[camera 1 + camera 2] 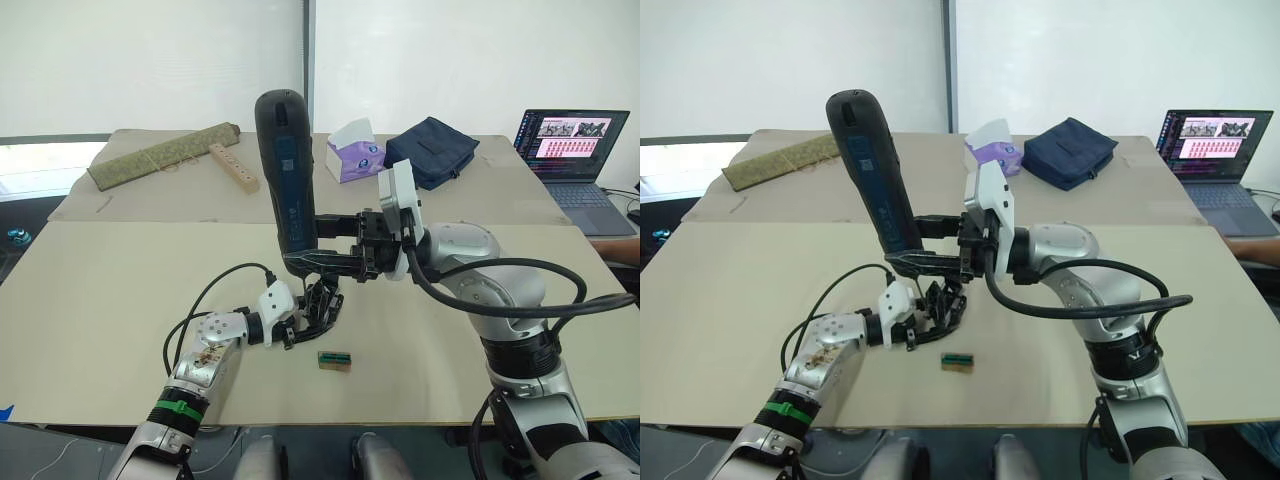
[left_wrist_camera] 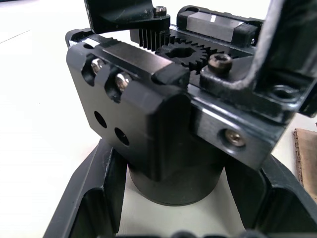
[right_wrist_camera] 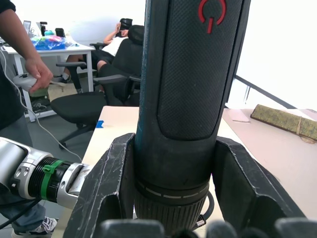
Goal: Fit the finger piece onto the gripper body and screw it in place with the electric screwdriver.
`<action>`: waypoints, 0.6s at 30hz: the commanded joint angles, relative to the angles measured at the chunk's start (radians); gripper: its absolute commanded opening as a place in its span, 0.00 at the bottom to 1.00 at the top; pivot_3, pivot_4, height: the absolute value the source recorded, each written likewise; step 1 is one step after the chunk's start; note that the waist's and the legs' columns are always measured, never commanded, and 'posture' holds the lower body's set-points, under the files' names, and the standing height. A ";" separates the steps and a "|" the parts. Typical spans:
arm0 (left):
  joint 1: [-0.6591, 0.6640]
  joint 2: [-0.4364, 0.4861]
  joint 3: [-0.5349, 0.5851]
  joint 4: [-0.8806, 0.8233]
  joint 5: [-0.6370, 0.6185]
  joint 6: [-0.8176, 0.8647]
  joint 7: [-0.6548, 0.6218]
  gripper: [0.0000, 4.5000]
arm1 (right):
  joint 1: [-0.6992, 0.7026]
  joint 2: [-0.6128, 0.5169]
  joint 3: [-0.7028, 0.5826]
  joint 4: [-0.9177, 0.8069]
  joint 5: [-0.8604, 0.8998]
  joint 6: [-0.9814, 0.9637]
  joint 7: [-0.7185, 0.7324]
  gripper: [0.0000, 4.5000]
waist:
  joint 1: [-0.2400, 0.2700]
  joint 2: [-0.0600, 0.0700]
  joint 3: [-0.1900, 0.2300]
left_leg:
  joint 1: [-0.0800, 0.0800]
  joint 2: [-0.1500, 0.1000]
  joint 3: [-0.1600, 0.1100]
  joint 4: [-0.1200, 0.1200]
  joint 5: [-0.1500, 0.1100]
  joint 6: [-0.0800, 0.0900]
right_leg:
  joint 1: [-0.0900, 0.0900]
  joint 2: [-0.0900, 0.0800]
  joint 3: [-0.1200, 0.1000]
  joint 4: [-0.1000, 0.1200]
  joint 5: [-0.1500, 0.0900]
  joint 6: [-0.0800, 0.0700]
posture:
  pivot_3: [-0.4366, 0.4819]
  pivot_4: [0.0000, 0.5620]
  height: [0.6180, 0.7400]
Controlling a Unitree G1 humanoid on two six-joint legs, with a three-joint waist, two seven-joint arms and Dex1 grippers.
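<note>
Screwing stage: I am driving the thick black cylindrical electric screwdriver [image 1: 288,180] — right claw [image 1: 335,248] clamped on it — into the small black toothed gripper body [image 1: 322,305], left claw [image 1: 302,325] clamped around its base; finger piece's seating unclear.

Your robot has two silver arms, each ending in a white-cased gripper with black fingers.

You see looped black cables running along both arms, a green band around the left forearm, and black rings at the right arm's joints. The left gripper [image 1: 300,330] and right gripper [image 1: 335,250] have angular black fingers [image 3: 106,193].
</note>
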 commanded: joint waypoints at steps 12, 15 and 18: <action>0.042 0.015 -0.025 0.021 0.023 0.032 0.000 0.51 | 0.005 0.027 -0.013 -0.025 -0.021 -0.054 0.010 0.41 | 0.000 0.000 0.000 | 0.000 0.000 0.000 0.000 0.000 0.000 | 0.000 0.000 0.000 0.000 0.000 0.000 | 0.48 0.27 1.00; 0.043 0.016 -0.025 0.020 0.023 0.033 0.001 0.51 | 0.009 0.029 -0.013 -0.025 -0.023 -0.052 0.010 0.41 | 0.000 0.000 0.000 | 0.000 0.000 0.000 0.000 0.000 0.000 | 0.000 0.000 0.000 0.000 0.000 0.000 | 0.48 0.27 1.00; 0.045 0.016 -0.025 0.018 0.023 0.034 0.002 0.51 | 0.011 0.031 -0.013 -0.023 -0.027 -0.056 0.009 0.41 | 0.000 0.000 0.000 | 0.000 0.000 0.000 0.000 0.000 0.000 | 0.000 0.000 0.000 0.000 0.000 0.000 | 0.48 0.27 1.00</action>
